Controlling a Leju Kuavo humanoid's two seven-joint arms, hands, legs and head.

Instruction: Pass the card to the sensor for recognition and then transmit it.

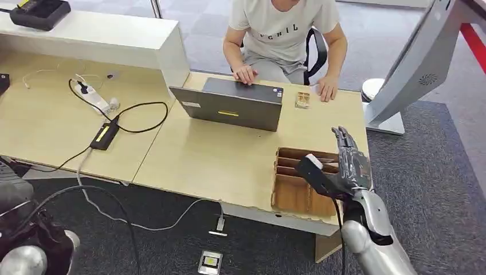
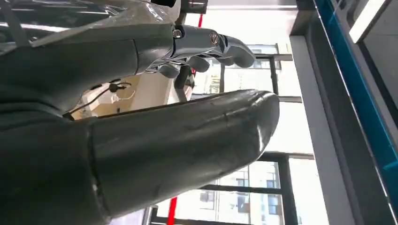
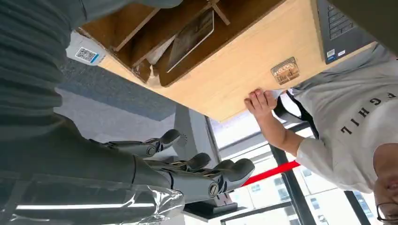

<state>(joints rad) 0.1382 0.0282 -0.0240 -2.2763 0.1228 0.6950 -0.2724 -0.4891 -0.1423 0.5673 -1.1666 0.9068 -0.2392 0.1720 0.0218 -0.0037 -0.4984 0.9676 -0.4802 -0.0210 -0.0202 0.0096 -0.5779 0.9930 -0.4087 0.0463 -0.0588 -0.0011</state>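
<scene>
A grey card [image 3: 190, 33] leans inside a compartment of the wooden tray [image 1: 292, 195] at the desk's front right corner. My right hand [image 1: 351, 159] hovers just above the tray's right side, fingers stretched out and apart, holding nothing; the right wrist view shows these fingers [image 3: 197, 176] away from the tray [image 3: 136, 23]. A small tan sensor block [image 1: 302, 100] lies on the desk beyond the tray, beside a person's hand [image 1: 328, 90], and it shows again in the right wrist view [image 3: 285, 71]. My left hand [image 2: 206, 51] hangs low with thumb and fingers apart, empty.
A person [image 1: 281, 28] sits behind a grey laptop [image 1: 232, 103] at the far side of the desk. A power strip [image 1: 94, 98], black adapter [image 1: 105, 136] and cables lie on the left. A white machine base [image 1: 412, 69] stands to the right.
</scene>
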